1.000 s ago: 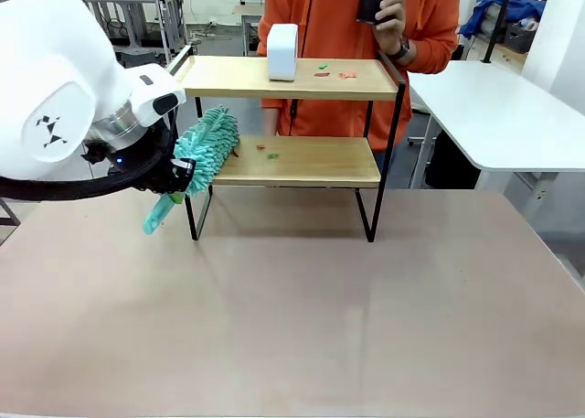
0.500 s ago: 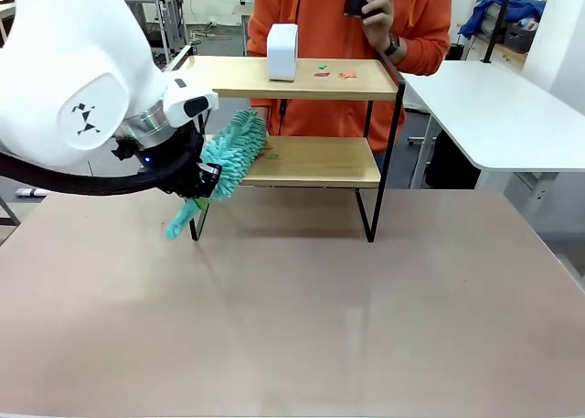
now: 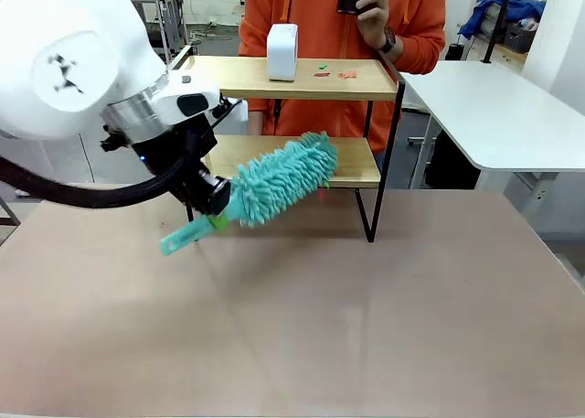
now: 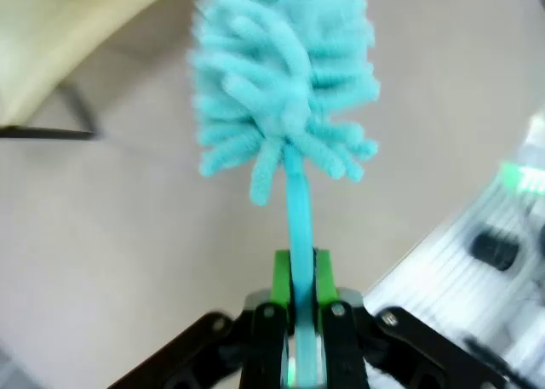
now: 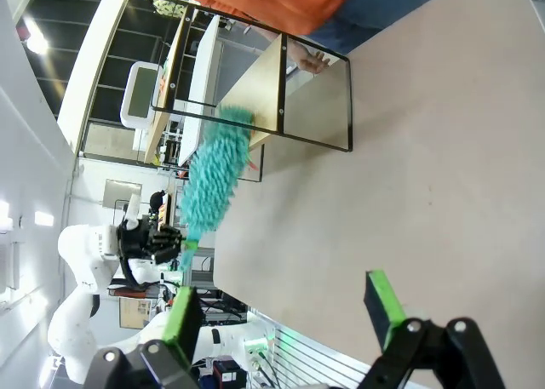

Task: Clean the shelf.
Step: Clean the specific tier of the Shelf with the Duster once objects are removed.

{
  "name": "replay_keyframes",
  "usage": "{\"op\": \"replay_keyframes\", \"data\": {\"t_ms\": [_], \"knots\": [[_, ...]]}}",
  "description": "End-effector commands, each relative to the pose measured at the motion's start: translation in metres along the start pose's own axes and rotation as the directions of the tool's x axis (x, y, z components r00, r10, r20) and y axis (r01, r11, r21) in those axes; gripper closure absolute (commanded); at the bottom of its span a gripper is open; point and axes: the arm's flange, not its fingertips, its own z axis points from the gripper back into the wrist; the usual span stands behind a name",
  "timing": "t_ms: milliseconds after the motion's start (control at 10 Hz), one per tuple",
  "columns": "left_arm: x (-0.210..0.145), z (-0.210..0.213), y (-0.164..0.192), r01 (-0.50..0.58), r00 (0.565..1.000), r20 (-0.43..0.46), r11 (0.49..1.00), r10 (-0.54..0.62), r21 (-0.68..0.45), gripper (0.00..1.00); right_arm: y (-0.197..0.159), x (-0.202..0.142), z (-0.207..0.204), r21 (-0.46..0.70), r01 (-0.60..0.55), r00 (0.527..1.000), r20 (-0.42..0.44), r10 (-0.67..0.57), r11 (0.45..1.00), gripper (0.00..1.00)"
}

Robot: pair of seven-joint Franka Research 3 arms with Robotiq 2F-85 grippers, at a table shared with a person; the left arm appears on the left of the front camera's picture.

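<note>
The shelf (image 3: 352,166) stands at twelve o'clock on the table (image 3: 320,326), at its far side, just in front of a person (image 3: 311,16) in orange. The left gripper (image 3: 215,219) hangs at about ten o'clock over the table, near the shelf's left legs, clenched on the thin handle of a teal duster (image 3: 279,178). In the left wrist view the green pads (image 4: 279,270) pinch that handle from both sides, with the duster (image 4: 285,91) fanning out toward twelve o'clock beyond the left gripper (image 4: 298,278). From the gripper, the fluffy head slants toward two o'clock across the front of the lower board, while the handle's end sticks out toward eight o'clock. The head seems to brush the board's front edge, though contact cannot be made out for certain. On the top board a white box (image 3: 282,52) stands near the middle, with small green and red scraps (image 3: 347,73) at its three o'clock. The person's hand (image 3: 370,2) holds a dark thing at the chest. The right gripper (image 5: 281,304) is spread wide with nothing between its fingers, over bare table, well apart from the shelf (image 5: 272,87) and duster (image 5: 213,172).
</note>
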Motion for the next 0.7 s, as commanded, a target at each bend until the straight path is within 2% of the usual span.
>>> {"op": "replay_keyframes", "data": {"t_ms": [0, 100, 200, 300, 500, 600], "knots": [[-0.028, 0.013, 0.008, 0.277, 0.942, -0.148, 0.947, -0.301, -0.163, 0.88, 0.001, 0.003, -0.001, 0.014, -0.025, 1.000, 0.013, 0.025, 1.000, 0.00], [-0.041, 0.018, 0.010, 0.456, 0.820, -0.198, 0.822, -0.537, -0.342, 0.88, 0.001, 0.003, -0.001, 0.014, -0.025, 1.000, 0.013, 0.025, 1.000, 0.00], [-0.049, 0.024, 0.014, 0.468, 0.810, -0.164, 0.789, -0.563, -0.398, 0.88, 0.001, 0.003, -0.001, 0.014, -0.025, 1.000, 0.013, 0.025, 1.000, 0.00], [-0.052, 0.030, 0.020, 0.458, 0.818, -0.132, 0.773, -0.559, -0.439, 0.88, 0.001, 0.003, -0.001, 0.014, -0.025, 1.000, 0.013, 0.025, 1.000, 0.00], [-0.063, 0.035, 0.024, 0.446, 0.835, -0.108, 0.779, -0.539, -0.440, 0.88, 0.001, 0.003, -0.001, 0.014, -0.025, 1.000, 0.013, 0.025, 1.000, 0.00], [-0.071, 0.042, 0.026, 0.453, 0.831, -0.088, 0.761, -0.549, -0.464, 0.88, 0.001, 0.003, -0.001, 0.014, -0.025, 1.000, 0.013, 0.025, 1.000, 0.00]]}}
